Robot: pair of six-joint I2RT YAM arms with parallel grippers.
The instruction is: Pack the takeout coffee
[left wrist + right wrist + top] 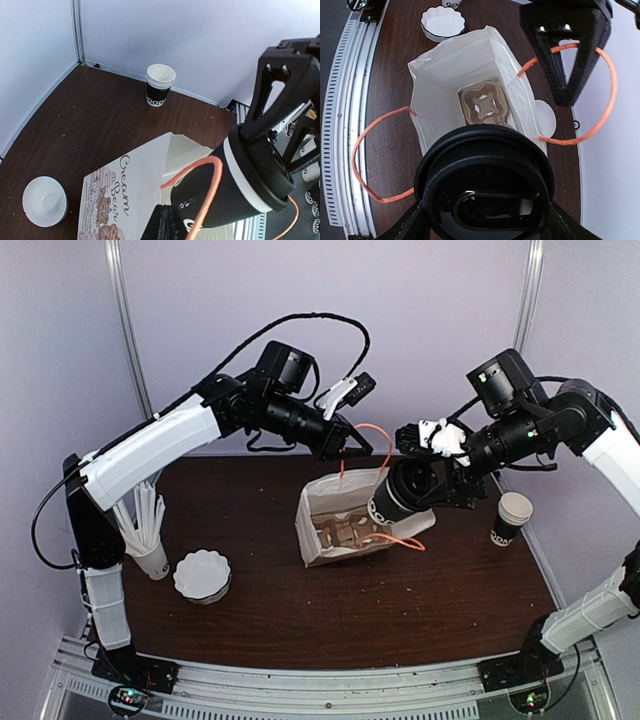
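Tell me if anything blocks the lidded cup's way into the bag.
Nothing visible does. The right gripper holds the takeout coffee over the open mouth of the bag; the left gripper holds one orange handle up. Only the cup carrier lies inside.

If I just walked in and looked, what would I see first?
First, the black takeout coffee, tipped sideways in the right claw just above the open mouth of the white paper bag in the middle of the table. Next, the left claw pinching one orange handle of the bag, and the brown cup carrier lying at the bottom inside.
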